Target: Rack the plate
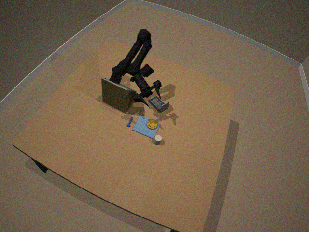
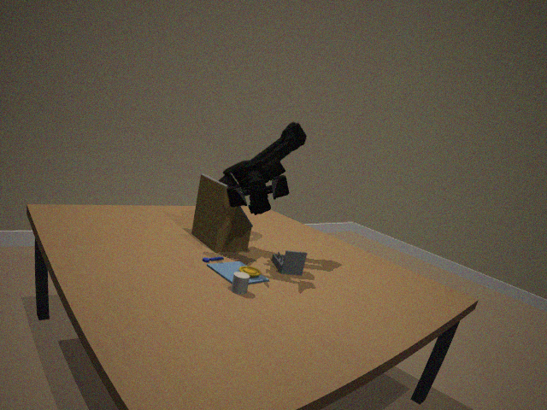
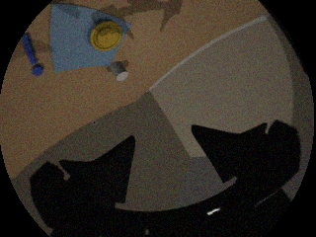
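Note:
A yellow plate (image 1: 152, 124) (image 2: 249, 271) (image 3: 106, 36) lies flat on a blue mat (image 1: 141, 127) (image 2: 225, 268) (image 3: 69, 46), near one edge of it. The small grey dish rack (image 1: 165, 106) (image 2: 295, 263) stands on the table beyond the mat, with a taller panel at one end and short pegs inside; the wrist view does not show it. My gripper (image 1: 154, 102) (image 2: 261, 199) (image 3: 164, 133) is open and empty. It hangs in the air well above the table, away from the plate, with its fingers spread wide.
A large brown block (image 1: 116, 97) (image 2: 211, 216) with a sloped side stands beside the arm. A blue spoon (image 1: 130, 122) (image 2: 214, 259) (image 3: 31, 51) lies beside the mat. A grey-white cylinder (image 1: 158, 139) (image 2: 240, 283) (image 3: 119, 72) stands by the mat's corner.

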Controlling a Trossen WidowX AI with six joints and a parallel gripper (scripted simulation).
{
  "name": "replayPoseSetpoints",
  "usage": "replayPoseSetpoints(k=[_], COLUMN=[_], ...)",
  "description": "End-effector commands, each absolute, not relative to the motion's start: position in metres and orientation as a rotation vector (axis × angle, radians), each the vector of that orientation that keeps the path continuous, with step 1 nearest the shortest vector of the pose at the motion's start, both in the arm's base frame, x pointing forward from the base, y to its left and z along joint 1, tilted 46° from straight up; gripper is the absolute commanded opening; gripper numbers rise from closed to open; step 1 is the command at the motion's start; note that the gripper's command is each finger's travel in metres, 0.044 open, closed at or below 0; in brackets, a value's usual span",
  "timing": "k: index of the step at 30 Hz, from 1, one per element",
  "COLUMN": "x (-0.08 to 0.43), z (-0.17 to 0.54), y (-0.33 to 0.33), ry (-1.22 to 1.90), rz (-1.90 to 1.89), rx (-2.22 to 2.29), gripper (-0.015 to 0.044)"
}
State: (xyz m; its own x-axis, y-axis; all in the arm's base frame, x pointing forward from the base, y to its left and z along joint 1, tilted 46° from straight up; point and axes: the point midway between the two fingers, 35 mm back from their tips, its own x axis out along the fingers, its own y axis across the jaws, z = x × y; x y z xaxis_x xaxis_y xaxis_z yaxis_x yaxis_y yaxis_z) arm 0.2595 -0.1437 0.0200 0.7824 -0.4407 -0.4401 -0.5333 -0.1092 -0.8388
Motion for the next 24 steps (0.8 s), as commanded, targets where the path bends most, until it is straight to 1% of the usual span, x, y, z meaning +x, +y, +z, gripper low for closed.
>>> replayPoseSetpoints(k=[1,24], x=[0.26,0.299], z=[0.019,-0.048], y=[-0.144,-0.133], ry=[0.765,0.812], rz=[0.095,0.354], rx=[-1.733,-1.122], gripper=[0.04,0.04])
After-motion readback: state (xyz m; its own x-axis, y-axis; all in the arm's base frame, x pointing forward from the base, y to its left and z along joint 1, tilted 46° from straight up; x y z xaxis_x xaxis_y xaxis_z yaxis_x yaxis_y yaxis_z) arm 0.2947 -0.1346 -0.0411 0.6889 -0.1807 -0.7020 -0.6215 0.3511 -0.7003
